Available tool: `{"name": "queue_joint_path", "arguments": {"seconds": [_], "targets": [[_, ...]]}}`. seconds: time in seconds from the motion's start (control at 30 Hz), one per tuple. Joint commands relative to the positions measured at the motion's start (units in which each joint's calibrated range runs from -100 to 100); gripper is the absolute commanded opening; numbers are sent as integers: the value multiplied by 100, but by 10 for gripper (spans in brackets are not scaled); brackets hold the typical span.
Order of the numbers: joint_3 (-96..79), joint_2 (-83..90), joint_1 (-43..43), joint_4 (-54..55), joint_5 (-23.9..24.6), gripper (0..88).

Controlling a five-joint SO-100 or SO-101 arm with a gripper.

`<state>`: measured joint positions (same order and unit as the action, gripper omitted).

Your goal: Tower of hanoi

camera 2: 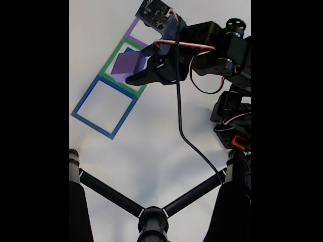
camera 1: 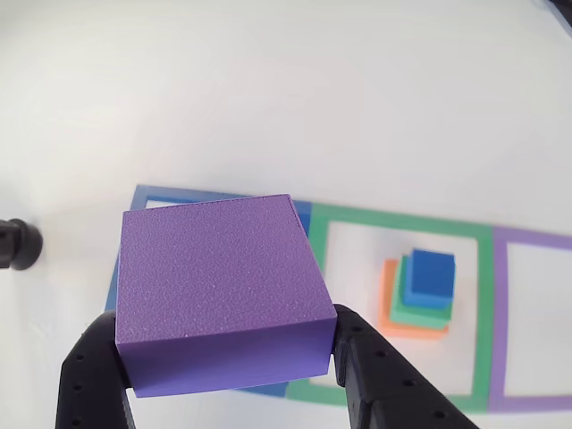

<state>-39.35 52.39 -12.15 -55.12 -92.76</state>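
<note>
Other view: pincer (camera 1: 228, 371) clamped on the purple block (camera 1: 219, 290), held above the worktop (camera 1: 268, 98) over the blue tape square (camera 1: 165, 194). Orange block (camera 1: 390, 304), green block (camera 1: 413, 308) and blue block (camera 1: 429, 277) stacked inside the green tape square (camera 1: 402, 222).

Fixed view: purple block (camera 2: 128, 63) aloft near the green outline (camera 2: 108, 63). Likely best: carry level, lower squarely inside an empty outline, release gently.

Purple block (camera 1: 219, 290): largest, matte foam, square, clamped between the gripper (camera 1: 228, 362) fingers, held level. Orange (camera 1: 390, 299), green (camera 1: 407, 299) and blue (camera 1: 429, 277) blocks: stacked in descending size, beyond the gripper's right side.
</note>
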Motion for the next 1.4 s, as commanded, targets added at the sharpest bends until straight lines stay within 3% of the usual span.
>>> {"name": "queue_joint_path", "arguments": {"seconds": [0.0, 0.37, 0.8, 1.0, 1.37], "targets": [[-1458, 49, -207, 2247, -595, 188], [-3611, -1353, -848, 6455, -724, 191], [-3993, -5440, -810, 11538, -724, 194], [-3584, -6489, -871, 12210, -724, 193], [-3084, -7363, -848, 12453, -724, 192]]}}
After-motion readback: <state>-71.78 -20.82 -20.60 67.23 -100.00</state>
